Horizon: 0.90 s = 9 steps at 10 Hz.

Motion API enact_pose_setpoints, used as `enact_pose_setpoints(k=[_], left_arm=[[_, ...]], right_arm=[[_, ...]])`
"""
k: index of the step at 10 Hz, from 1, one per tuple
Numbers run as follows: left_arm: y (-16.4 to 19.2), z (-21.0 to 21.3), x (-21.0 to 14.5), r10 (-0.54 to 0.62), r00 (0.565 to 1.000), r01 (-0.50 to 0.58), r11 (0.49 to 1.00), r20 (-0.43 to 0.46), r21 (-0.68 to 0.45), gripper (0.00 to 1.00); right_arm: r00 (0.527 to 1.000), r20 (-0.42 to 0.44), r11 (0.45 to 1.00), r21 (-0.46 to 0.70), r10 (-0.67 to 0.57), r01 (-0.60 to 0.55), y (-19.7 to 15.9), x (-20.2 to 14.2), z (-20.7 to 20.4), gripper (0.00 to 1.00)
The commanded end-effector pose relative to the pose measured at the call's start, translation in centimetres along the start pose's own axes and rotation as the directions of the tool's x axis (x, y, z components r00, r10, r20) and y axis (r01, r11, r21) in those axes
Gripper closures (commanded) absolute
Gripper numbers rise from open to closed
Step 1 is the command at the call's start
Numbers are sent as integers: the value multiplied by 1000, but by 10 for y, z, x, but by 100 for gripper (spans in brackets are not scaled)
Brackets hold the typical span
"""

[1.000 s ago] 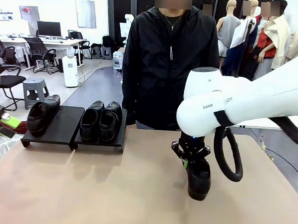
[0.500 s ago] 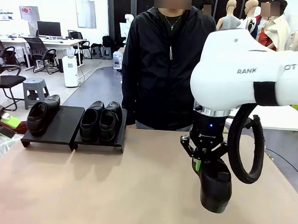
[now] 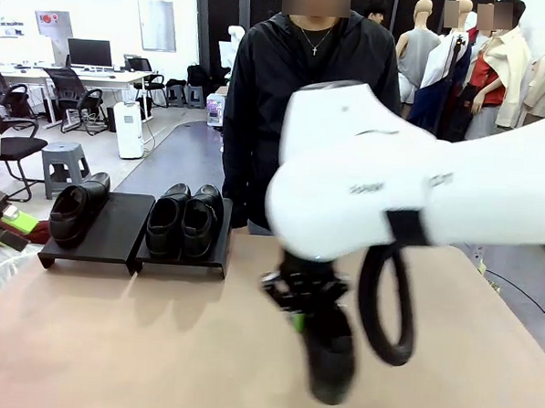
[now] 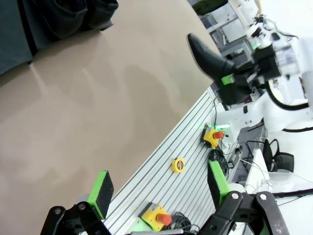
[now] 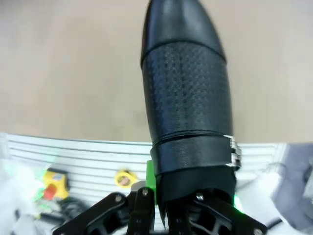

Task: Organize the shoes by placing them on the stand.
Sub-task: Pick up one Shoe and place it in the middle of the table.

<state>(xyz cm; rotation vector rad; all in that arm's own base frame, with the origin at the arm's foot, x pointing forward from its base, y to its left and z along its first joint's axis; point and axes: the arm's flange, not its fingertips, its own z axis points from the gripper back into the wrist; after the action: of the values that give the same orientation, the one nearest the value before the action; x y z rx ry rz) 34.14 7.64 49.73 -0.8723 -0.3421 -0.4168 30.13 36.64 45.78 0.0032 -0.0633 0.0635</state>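
Presently the right gripper (image 3: 305,308) hangs over the near middle of the tan table (image 3: 110,342), its jaws clamped on a black dress shoe (image 3: 330,362) at the heel end, toe pointing forward. From the right wrist camera that shoe (image 5: 188,98) shows a pebbled, textured upper and a smooth rounded toe, with a green pad (image 5: 150,174) pressed against its side. The left wrist camera catches the same shoe (image 4: 208,58) far off, clear above the table surface.

At the far left stands the stand (image 3: 115,241), a low matte black rack of two flat platforms side by side. One glossy shoe (image 3: 76,210) sits on the left platform's left half; a pair of shoes (image 3: 185,219) fills the right platform, touching each other.

The left gripper (image 4: 159,193) has its jaws wide apart with nothing between them, green pads facing inward, above the table's ribbed aluminium edge (image 4: 166,171).
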Motion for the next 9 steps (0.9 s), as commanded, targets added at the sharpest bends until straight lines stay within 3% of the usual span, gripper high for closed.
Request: enact_pose_setpoints(k=[1,3,5,9], left_arm=[[1,2,-2,-20,1000,20,1000,-4,-6,0],[1,2,-2,-20,1000,20,1000,-4,-6,0],[1,2,-2,-20,1000,20,1000,-4,-6,0],[1,2,-2,-20,1000,20,1000,-4,-6,0]], right_arm=[[999,35,994,105,13,-17,55,49,-34,100],[993,0,974,199,-115,113,86,78,-71,100],[975,32,947,249,-219,204,106,92,-92,100],[979,-36,949,240,-200,203,110,96,-100,100]])
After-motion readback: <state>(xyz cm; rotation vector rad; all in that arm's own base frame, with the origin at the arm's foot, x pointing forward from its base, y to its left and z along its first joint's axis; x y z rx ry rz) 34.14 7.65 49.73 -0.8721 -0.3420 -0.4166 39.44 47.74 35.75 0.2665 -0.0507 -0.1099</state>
